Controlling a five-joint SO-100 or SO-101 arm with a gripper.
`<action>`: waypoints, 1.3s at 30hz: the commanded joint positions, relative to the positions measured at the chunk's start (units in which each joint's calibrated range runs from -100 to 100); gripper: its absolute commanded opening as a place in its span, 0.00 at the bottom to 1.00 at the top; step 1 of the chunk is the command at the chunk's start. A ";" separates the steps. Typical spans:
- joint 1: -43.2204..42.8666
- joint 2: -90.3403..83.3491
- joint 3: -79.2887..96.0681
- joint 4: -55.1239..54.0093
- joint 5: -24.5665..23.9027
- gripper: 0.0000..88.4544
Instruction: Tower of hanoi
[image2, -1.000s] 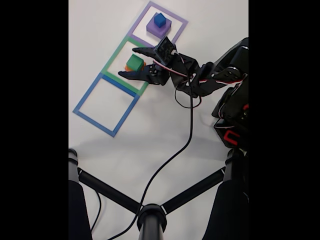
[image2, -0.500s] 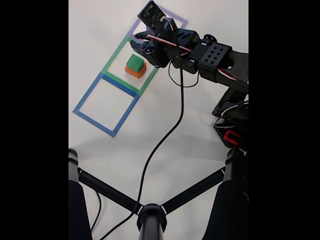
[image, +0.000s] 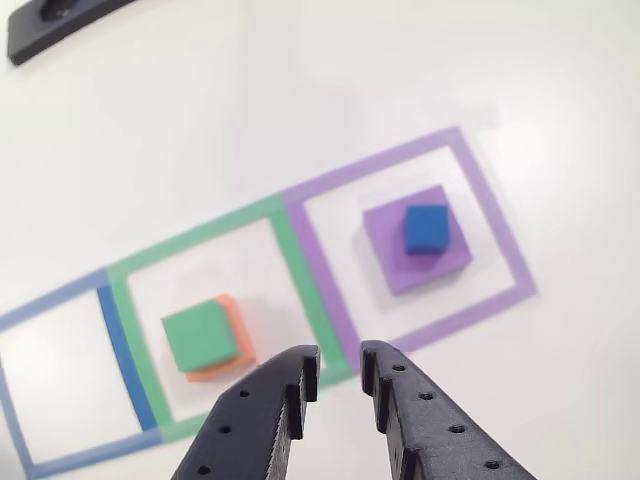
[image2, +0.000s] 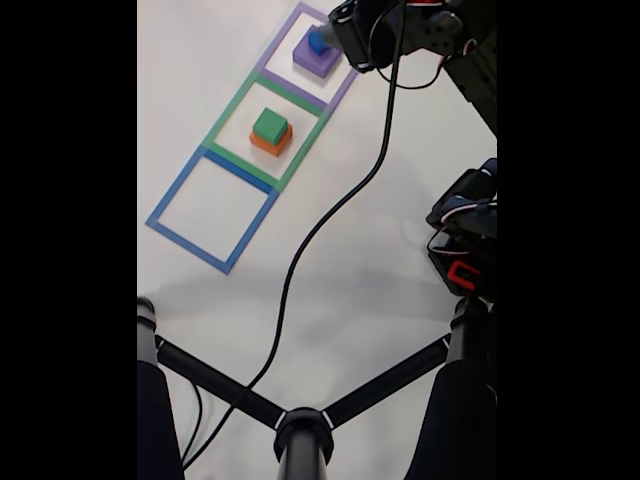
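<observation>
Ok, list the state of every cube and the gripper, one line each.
Small dark blue matte cube: stacked on the purple one.
Large purple matte cube: inside purple outline.
Green matte cube: stacked on orange.
Orange matte cube: inside green outline.
Black two-finger gripper: open, empty.

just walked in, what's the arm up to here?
It's working a Tower of Hanoi with stacked cubes. The gripper hangs empty, jaws slightly apart, near the purple square outline. There the blue cube sits on the purple cube. In the green outline next to it, the green cube sits on the orange cube. The blue outline holds no cube.
</observation>
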 joint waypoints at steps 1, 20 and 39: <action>1.87 -0.02 -10.67 7.64 -2.71 0.01; 10.71 -17.08 42.76 -35.09 17.14 0.19; 12.39 11.20 63.84 -92.23 17.14 0.35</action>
